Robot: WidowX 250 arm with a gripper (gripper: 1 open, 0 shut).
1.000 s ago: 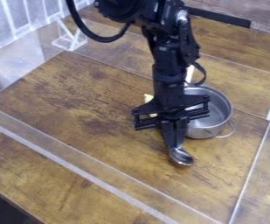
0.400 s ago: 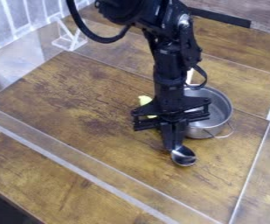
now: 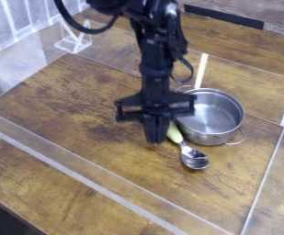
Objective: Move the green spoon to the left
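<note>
1. Gripper (image 3: pixel 156 136): black, closed, apparently empty; beside the handle, perhaps placed for a leftward grasp.
2. Green spoon (image 3: pixel 175 134): on the table, left of and close by the steel pot (image 3: pixel 213 117), bowl towards the near edge; likely needs clearance from the pot.
3. Table (image 3: pixel 71 110): brown wood-look surface, clear strips; white rack beyond.

the spoon (image 3: pixel 191 154) is laid on the table (image 3: pixel 71 119), before the pot (image 3: pixel 210 117) and partly to its left. the pot is flanked on its left by the gripper (image 3: pixel 156 121).
</note>
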